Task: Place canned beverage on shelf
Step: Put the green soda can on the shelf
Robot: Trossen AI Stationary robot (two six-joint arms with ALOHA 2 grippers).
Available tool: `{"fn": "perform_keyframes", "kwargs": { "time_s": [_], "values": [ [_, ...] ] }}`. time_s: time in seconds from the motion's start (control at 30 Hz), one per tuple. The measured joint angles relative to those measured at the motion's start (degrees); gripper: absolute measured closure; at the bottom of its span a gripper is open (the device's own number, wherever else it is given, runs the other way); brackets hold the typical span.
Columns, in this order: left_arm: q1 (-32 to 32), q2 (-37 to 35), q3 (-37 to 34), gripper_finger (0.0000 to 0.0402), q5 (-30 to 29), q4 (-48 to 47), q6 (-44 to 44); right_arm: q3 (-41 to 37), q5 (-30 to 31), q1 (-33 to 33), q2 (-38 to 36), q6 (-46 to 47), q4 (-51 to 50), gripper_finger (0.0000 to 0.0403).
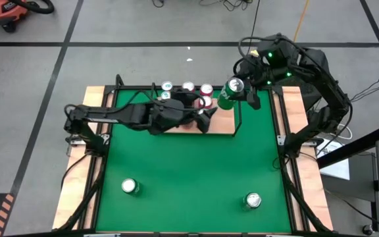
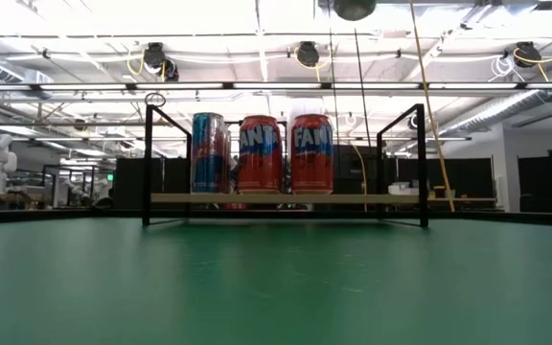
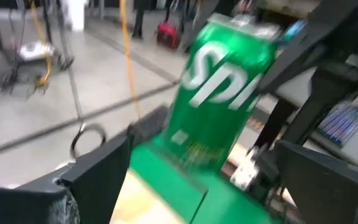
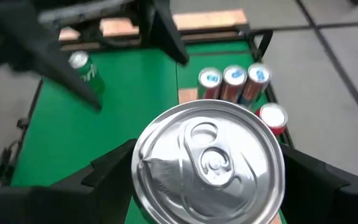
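Right gripper [image 1: 237, 89]: raised above the right end of the shelf, fingers closed on the green Sprite can [image 1: 229, 93].
Green Sprite can: tilted, in the air, off the board.
Small light-wood shelf with black metal rails [image 2: 372, 198]: carries three upright cans [image 2: 261, 153] at its back.
Left gripper [image 1: 206, 118]: over the shelf board, fingers spread with nothing between them.
Green bench mat [image 1: 189, 171]: two more cans stand near its front edge.

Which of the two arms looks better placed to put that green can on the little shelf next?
Probably the right. The right gripper already holds the green can above the shelf, at its bare end. The left gripper reaches over the shelf's middle with nothing in it.
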Motion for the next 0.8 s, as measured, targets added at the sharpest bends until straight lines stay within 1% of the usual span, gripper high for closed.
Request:
{"fn": "perform_keyframes", "kwargs": {
  "time_s": [0.07,0.17,0.27,0.33,0.5,0.63,0.7,0.8],
  "values": [
    [-0.1,-1.3,-0.1,0.0012,0.0,-5.1,-3.3,0.0,-2.4,-2.1,0.2,-2.8,-1.4,0.0108],
    [-0.2,-3.9,-0.1,0.0011,0.0,-11.0,-7.7,0.0,-6.6,-5.1,0.5,-8.2,-0.5,0.0108],
    [-0.3,-6.0,0.0,0.0011,0.0,-15.2,-11.7,0.0,-7.8,-8.2,1.0,-10.8,-0.5,0.0107],
    [-0.7,-7.0,-0.1,0.0011,0.0,-17.7,-12.1,-1.0,-9.4,-10.2,1.3,-11.7,0.0,0.0106],
    [-1.1,-9.7,-0.1,0.0011,0.8,-19.2,-10.5,-7.7,-11.9,-14.0,1.4,-12.0,1.8,0.0105],
    [0.1,-11.8,-0.1,0.0011,4.7,-20.1,-4.7,-15.2,-15.2,-16.4,1.4,-11.5,6.5,0.0105],
    [1.0,-13.1,-0.2,0.0011,7.0,-21.5,-2.9,-18.8,-15.3,-16.8,1.4,-12.6,8.4,0.0105],
    [2.2,-14.9,-0.2,0.0011,8.1,-22.8,-1.2,-23.1,-14.4,-17.7,1.4,-14.2,10.6,0.0105]
  ]
}}
